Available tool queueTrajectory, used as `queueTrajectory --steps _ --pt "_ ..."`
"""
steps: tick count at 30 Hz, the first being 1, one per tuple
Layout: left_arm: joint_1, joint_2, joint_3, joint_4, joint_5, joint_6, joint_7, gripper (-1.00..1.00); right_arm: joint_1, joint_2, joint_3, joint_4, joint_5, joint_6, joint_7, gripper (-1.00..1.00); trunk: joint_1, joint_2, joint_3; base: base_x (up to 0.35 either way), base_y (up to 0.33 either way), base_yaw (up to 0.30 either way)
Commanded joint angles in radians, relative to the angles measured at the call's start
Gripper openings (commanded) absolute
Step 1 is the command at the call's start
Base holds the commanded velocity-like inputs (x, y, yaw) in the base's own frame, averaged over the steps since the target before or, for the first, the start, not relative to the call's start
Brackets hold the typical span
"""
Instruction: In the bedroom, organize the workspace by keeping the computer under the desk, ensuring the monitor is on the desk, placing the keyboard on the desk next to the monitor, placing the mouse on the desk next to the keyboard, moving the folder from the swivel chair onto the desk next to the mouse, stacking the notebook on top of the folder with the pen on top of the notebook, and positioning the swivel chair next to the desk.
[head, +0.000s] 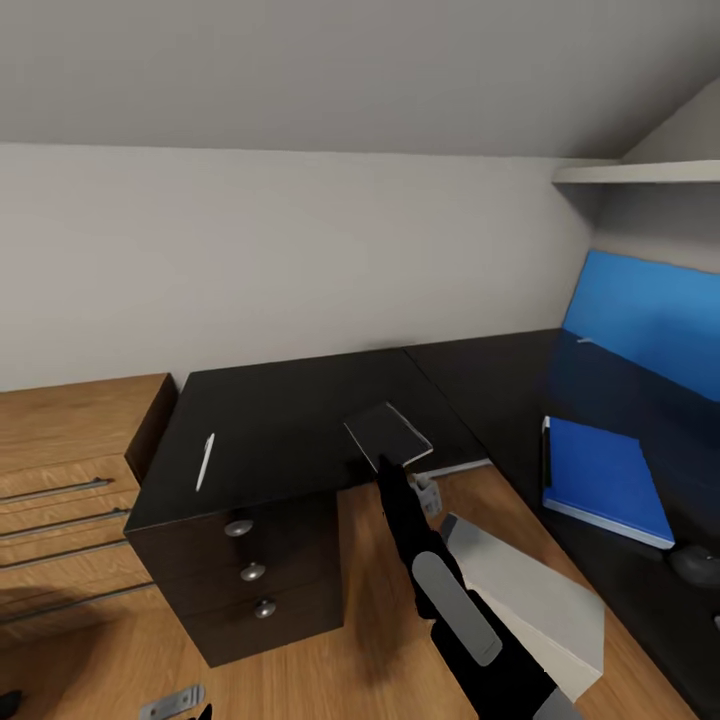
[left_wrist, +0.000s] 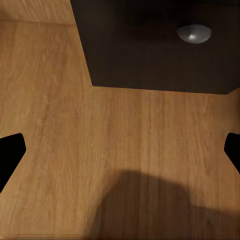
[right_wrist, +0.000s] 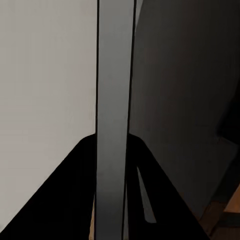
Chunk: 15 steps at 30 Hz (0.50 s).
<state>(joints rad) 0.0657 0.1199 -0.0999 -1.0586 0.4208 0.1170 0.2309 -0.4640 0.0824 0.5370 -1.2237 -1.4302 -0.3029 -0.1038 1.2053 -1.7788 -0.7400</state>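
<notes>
My right gripper (head: 398, 472) is shut on the notebook (head: 388, 433), a dark cover with white page edges, held just above the desk's (head: 280, 410) inner front edge. The right wrist view has the notebook (right_wrist: 114, 100) edge-on between the fingers (right_wrist: 65, 200). A thin white pen (head: 205, 460) lies on the desk's left end. The blue folder (head: 600, 478) lies flat on the right wing, with the dark mouse (head: 697, 565) just off its near right corner. The pale grey computer (head: 530, 595) sits on the floor inside the desk's corner. My left gripper (left_wrist: 120, 155) hangs open over the wooden floor.
A light wooden cabinet (head: 60, 470) with bar handles adjoins the desk's left end. Dark drawers with silver knobs (head: 252, 572) face me; one knob (left_wrist: 194, 33) appears in the left wrist view. A bright blue panel (head: 650, 320) stands at the far right under a wall shelf (head: 640, 172).
</notes>
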Motion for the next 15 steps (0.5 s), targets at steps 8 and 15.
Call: queueTrajectory --steps 8,15 --pt "0.0 0.0 -0.004 0.023 0.007 0.002 0.01 1.0 -0.001 -0.076 -0.168 -0.082 -0.015 -0.029 -0.029 -1.0 -0.019 0.035 0.013 0.0 0.0 -0.09" --pt "0.0 0.0 0.001 0.109 0.007 -0.008 0.01 1.0 -0.001 -0.118 -0.265 -0.104 -0.031 -0.025 -0.063 -1.0 -0.019 0.035 0.009 0.0 0.0 -0.232"
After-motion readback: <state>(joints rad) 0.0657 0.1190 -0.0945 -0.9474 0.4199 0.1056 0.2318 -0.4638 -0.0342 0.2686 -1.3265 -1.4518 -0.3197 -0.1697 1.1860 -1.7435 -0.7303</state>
